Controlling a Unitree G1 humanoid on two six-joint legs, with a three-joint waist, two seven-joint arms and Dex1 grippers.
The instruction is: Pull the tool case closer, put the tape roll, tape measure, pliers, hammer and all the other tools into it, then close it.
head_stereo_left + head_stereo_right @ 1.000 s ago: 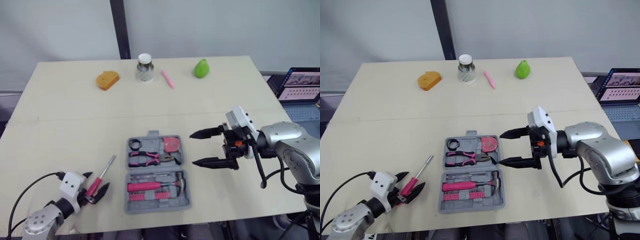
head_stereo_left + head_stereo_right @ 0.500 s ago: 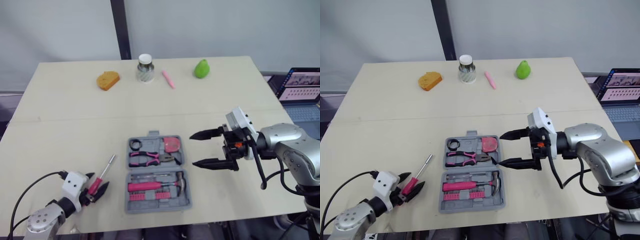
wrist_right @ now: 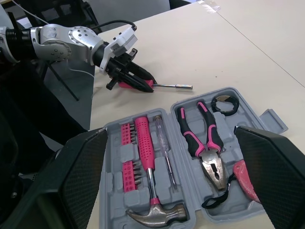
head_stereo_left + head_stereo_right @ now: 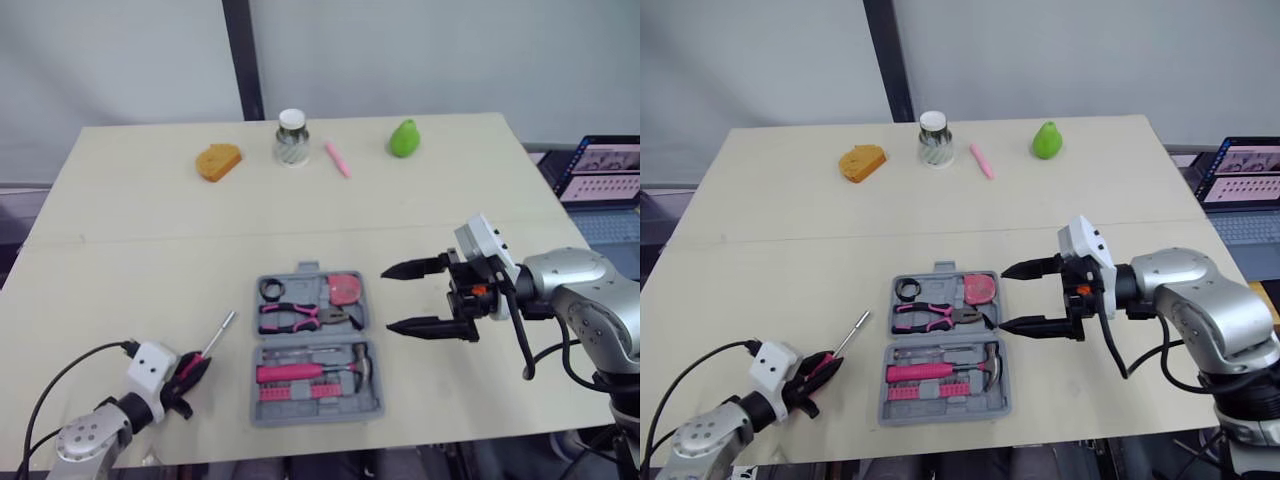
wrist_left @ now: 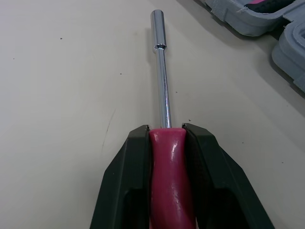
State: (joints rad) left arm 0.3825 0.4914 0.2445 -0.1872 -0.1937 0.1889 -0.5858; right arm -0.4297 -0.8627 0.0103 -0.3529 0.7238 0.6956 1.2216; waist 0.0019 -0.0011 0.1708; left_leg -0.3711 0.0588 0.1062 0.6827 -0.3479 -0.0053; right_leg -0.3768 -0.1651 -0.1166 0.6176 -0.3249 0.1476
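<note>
Pretty plain setup here: a big pale beige tabletop (image 4: 120, 200) with a thin seam (image 4: 130, 238) running left to right across its middle. Behind the far edge there's a flat light grey wall (image 4: 450, 50), split by a dark vertical post (image 4: 243, 60) a bit left of centre. Off the right side, lower down, sits an open laptop (image 4: 603, 165) with its screen lit. Lighting's soft and even.

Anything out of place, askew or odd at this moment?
One tool is outside the open tool case: the screwdriver is beside the case on the robot's left, its pink handle clamped in the left pincer. The pliers and hammer sit neatly in their slots. Nothing looks spilled or damaged.
</note>
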